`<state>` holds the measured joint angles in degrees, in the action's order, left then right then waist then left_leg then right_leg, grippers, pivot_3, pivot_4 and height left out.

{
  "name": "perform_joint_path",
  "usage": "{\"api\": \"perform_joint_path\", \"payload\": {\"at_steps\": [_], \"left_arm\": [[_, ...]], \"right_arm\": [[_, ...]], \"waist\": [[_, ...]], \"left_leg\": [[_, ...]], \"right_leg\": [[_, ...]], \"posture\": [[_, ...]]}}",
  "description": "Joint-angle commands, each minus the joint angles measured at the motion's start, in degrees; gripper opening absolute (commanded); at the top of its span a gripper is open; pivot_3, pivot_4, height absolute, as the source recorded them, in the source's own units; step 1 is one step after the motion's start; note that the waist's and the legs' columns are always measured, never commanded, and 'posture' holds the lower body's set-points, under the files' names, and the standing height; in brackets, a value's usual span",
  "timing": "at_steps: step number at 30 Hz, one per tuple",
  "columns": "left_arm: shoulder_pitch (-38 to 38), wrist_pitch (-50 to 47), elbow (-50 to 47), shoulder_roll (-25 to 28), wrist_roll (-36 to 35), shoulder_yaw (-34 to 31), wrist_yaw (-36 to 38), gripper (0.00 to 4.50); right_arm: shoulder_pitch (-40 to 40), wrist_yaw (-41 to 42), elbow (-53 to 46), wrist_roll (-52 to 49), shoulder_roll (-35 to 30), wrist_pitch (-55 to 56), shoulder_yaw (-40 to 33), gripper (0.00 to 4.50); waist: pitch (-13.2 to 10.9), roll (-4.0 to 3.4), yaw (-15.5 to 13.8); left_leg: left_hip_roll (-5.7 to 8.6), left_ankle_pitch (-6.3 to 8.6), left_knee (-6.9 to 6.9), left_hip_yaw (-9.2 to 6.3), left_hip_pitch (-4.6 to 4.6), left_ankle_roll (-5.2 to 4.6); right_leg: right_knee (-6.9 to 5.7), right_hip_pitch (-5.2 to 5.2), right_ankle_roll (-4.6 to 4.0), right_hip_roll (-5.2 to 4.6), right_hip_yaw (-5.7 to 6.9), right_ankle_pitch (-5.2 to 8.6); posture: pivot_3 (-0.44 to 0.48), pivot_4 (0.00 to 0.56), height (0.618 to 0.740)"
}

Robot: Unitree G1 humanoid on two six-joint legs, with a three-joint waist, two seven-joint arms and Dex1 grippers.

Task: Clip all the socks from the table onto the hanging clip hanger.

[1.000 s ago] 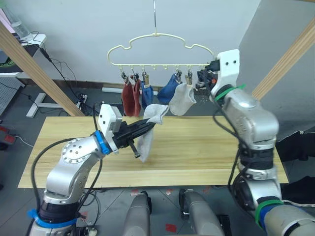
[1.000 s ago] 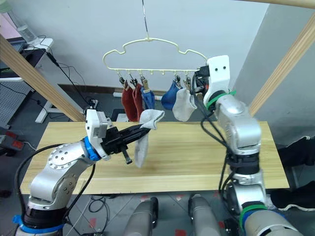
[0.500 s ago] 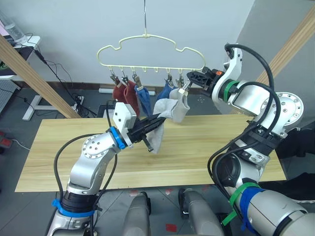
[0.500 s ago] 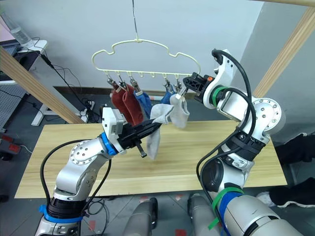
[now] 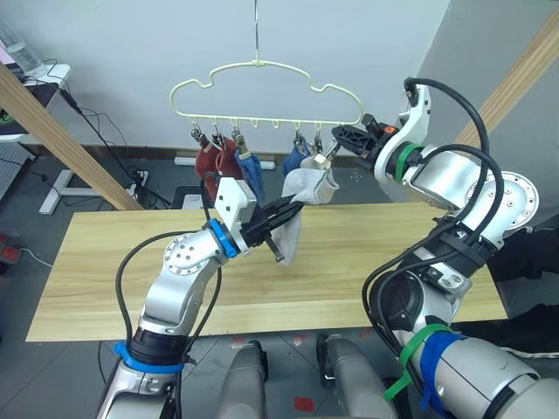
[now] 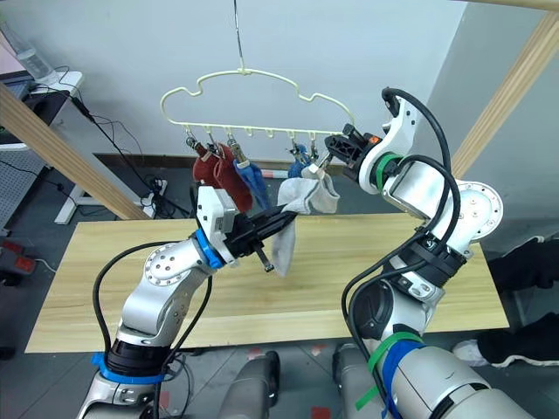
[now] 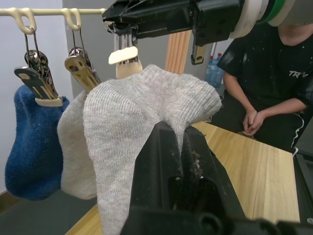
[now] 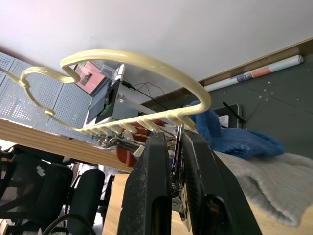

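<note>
The pale-yellow clip hanger point(image 5: 262, 87) hangs above the table point(image 5: 105, 262). Two rust-red socks point(image 5: 208, 162), two blue socks point(image 5: 251, 171) and one light grey sock point(image 7: 73, 147) hang from its clips. My left gripper point(image 5: 295, 207) is shut on the other grey sock point(image 5: 291, 229), holding its cuff just under the hanger's right end. My right gripper point(image 8: 173, 139) is shut on the end clip point(image 7: 124, 54), directly above that raised cuff point(image 7: 146, 107).
Slanted wooden poles point(image 5: 61, 131) point(image 5: 515, 78) flank the table. A person in a black shirt point(image 7: 264, 83) sits beside the table's right end. Cables and a desk point(image 5: 52, 78) lie behind on the left.
My left gripper has carried the grey sock to the right, under the hanger's right end. My right gripper has swung in onto the end clip and stays there.
</note>
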<state>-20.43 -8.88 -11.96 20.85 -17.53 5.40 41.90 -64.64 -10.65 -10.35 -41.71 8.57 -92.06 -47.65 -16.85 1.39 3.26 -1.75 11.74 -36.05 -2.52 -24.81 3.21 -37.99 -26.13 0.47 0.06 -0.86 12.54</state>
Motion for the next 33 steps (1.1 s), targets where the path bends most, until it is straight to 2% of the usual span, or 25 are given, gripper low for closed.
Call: {"api": "perform_joint_path", "payload": {"at_steps": [1, 10, 18, 33], "left_arm": [[-1.2, 2.1, 0.5, -1.4, 0.6, 0.4, -0.6, 0.0], [-4.0, 3.9, 3.5, -4.3, 1.3, 0.0, -2.4, 0.0], [-4.7, 4.8, 3.4, -4.9, 0.2, -0.5, -2.5, 0.0], [-5.1, 8.6, 3.5, -3.8, 1.0, -0.6, -1.0, 0.0]], "right_arm": [[-0.3, -2.3, -0.6, -6.3, 0.1, -0.4, 1.2, 0.38], [1.0, -8.5, 0.7, -14.0, -0.9, -0.4, 1.8, 0.38], [1.6, -12.4, 1.4, -17.7, -1.7, -0.4, 1.8, 0.38], [2.1, -13.2, 3.3, -19.2, -4.8, -0.4, 3.3, 0.38]], "waist": [[0.0, 0.0, 0.1], [0.0, -0.01, 0.2], [0.0, -0.01, 0.2], [0.0, -0.01, 0.2]], "left_leg": [[0.0, 0.0, 0.0, 0.01, 0.0, 0.0], [-0.02, 0.0, 0.01, 0.01, 0.0, -0.01], [-0.02, 0.01, 0.01, 0.01, -0.01, -0.02], [-0.02, 0.01, 0.02, 0.01, -0.02, -0.02]], "right_leg": [[0.0, 0.0, 0.0, 0.0, 0.0, 0.0], [0.01, -0.01, 0.0, 0.02, -0.01, 0.0], [0.02, -0.01, 0.0, 0.03, -0.01, 0.0], [0.06, 0.0, 0.01, 0.03, 0.0, 0.01]], "posture": [[-0.045, 0.317, 0.74], [-0.05, 0.319, 0.74], [-0.05, 0.318, 0.74], [-0.05, 0.308, 0.74]]}}
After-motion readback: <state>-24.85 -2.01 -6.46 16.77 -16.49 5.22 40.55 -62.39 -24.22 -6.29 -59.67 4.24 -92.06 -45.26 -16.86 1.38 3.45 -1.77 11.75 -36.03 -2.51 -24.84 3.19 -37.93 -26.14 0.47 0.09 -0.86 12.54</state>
